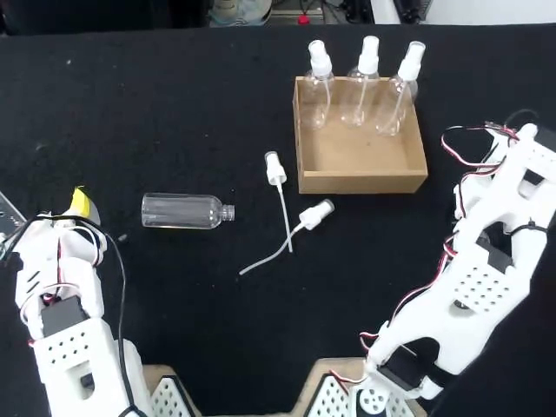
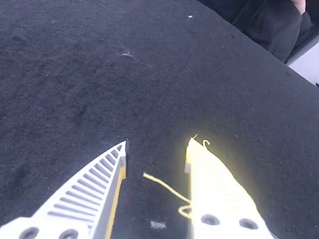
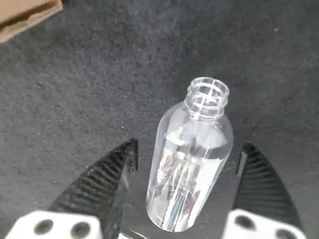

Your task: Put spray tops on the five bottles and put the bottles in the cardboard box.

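Clear thread-necked bottle (image 3: 192, 164) between right hand's (image 3: 189, 147) ridged black fingers (image 3: 107, 174).

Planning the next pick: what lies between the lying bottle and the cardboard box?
Two loose spray tops lie there, their dip tubes crossed, seen in the high view.

The box (image 1: 360, 183) rear is filled by three bottles (image 1: 358, 97); its front is left free. Spray tops (image 1: 316, 214) and a lying bottle (image 1: 184, 211) are strewn on the counter (image 1: 130, 95) alongside.
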Robot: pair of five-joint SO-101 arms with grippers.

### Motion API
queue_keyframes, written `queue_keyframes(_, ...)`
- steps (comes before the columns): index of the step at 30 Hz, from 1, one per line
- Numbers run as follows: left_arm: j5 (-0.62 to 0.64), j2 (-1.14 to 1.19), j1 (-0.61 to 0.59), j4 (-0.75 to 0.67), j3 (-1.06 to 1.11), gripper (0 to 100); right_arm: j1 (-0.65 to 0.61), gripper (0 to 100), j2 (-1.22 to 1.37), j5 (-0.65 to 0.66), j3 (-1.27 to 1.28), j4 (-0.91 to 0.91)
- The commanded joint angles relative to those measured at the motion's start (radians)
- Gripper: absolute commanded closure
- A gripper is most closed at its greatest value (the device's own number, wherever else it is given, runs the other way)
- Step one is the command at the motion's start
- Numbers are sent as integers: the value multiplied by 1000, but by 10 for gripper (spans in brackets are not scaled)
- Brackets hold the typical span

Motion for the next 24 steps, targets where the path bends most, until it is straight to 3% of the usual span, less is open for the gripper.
queue_keyframes(1,0,-3,-8,-23,-21,812,12,710,-12,-14,-12,28)
queue_keyframes(24,0,-3,-7,-23,-21,812,25,712,94,-17,-108,34)
